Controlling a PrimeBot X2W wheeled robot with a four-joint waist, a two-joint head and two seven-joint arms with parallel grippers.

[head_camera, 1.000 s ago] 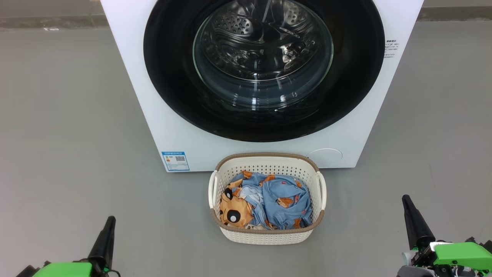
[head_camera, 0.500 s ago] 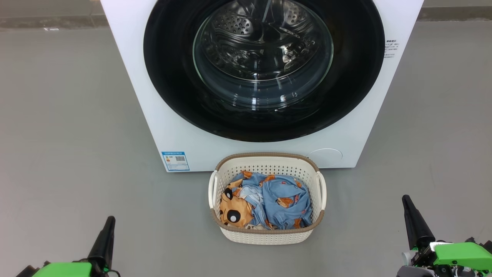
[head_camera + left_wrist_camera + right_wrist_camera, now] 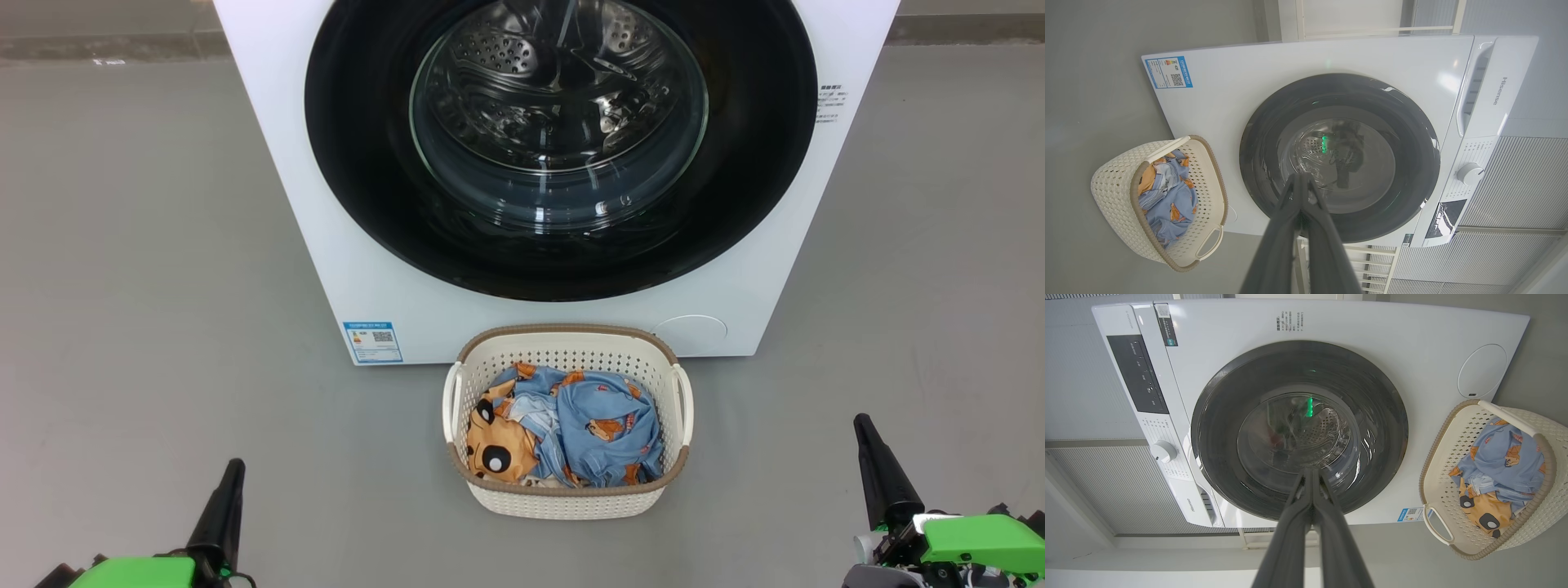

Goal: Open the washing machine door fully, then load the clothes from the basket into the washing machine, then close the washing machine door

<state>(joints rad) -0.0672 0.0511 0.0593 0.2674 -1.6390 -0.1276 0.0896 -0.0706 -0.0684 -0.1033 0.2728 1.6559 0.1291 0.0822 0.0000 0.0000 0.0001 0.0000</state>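
The white washing machine (image 3: 367,269) stands straight ahead, its round black door (image 3: 359,163) shut flat against the front; the steel drum shows through the glass. On the floor before it sits the cream basket (image 3: 571,502) holding the light blue clothes (image 3: 600,429) with orange bear faces. My left gripper (image 3: 234,467) hangs at the lower left and my right gripper (image 3: 862,425) at the lower right, both shut on nothing, well short of basket and machine. Each wrist view has its shut gripper (image 3: 1300,177) (image 3: 1312,471) pointing at the door (image 3: 1274,122) (image 3: 1372,396), with the basket (image 3: 1114,196) (image 3: 1551,457) off to one side.
Bare grey floor (image 3: 147,286) spreads on both sides of the machine and around the basket. A blue label sticker (image 3: 373,341) and a round white flap (image 3: 690,335) mark the machine's lower front. Its control panel with a dial (image 3: 1162,451) is at the top.
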